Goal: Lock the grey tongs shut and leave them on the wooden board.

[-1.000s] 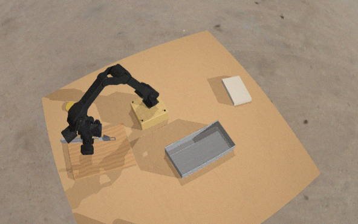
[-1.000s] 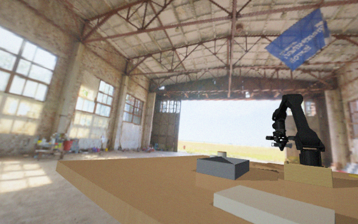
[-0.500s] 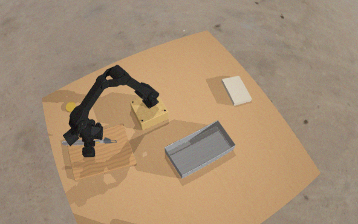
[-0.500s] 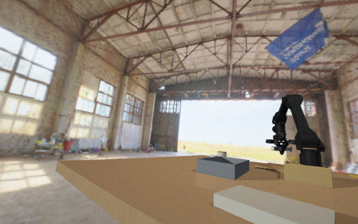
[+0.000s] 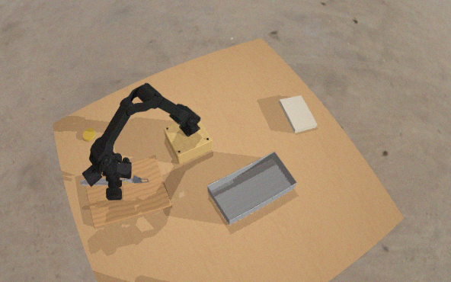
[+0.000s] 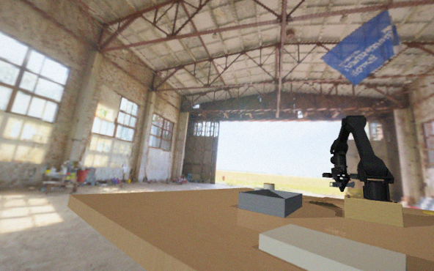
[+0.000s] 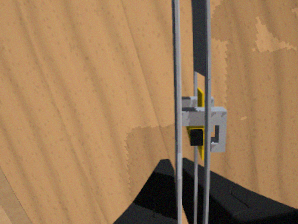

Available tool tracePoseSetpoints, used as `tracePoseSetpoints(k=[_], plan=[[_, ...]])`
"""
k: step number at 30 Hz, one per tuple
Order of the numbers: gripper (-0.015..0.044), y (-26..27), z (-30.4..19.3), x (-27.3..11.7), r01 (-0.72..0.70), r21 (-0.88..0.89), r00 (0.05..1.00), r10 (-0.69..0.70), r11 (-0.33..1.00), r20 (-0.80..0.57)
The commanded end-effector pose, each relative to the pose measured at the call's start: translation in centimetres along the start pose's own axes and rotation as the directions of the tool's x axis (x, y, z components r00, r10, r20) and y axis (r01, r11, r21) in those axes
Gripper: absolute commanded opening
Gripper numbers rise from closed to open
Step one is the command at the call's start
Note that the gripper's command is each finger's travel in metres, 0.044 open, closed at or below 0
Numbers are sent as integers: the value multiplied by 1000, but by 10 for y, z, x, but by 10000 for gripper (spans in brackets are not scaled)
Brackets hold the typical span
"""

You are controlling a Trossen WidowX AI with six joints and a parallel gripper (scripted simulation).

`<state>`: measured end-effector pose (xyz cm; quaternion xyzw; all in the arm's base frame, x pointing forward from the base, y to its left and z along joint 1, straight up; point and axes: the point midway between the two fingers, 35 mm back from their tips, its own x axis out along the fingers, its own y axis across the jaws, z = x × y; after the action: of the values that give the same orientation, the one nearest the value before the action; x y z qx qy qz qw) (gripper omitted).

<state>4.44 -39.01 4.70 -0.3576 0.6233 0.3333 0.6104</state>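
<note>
The grey tongs (image 5: 139,179) (image 7: 178,75) lie level over the left part of the wooden board (image 5: 129,209) (image 7: 75,100). Their two long arms run nearly parallel and close together in the wrist view, with a small grey bracket and a yellow piece between or beside them. My gripper (image 6: 341,188) (image 7: 172,168) is shut on the tongs and points down. It seems to hold them above the board. In the top view the wrist hides the fingers and the middle of the tongs. Whether the lock inside the hinge has caught cannot be seen.
The roasting tin (image 5: 251,192) (image 6: 262,206) stands right of the board and holds nothing. The arm's yellow base block (image 5: 194,152) (image 6: 374,210) is behind the board. A cream block (image 5: 298,113) (image 6: 330,245) lies at the far right and a yellow disc (image 5: 89,134) at the left.
</note>
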Motion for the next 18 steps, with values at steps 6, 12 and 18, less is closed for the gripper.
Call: tracePoseSetpoints(k=[6, 12, 18], plan=[[-150, 1, 2, 13, 3, 4, 1000, -3, 1000, 0], [-150, 2, 3, 23, 3, 4, 1000, -3, 1000, 0], [-97, 2, 3, 23, -1, 0, 1000, 1, 1000, 1]])
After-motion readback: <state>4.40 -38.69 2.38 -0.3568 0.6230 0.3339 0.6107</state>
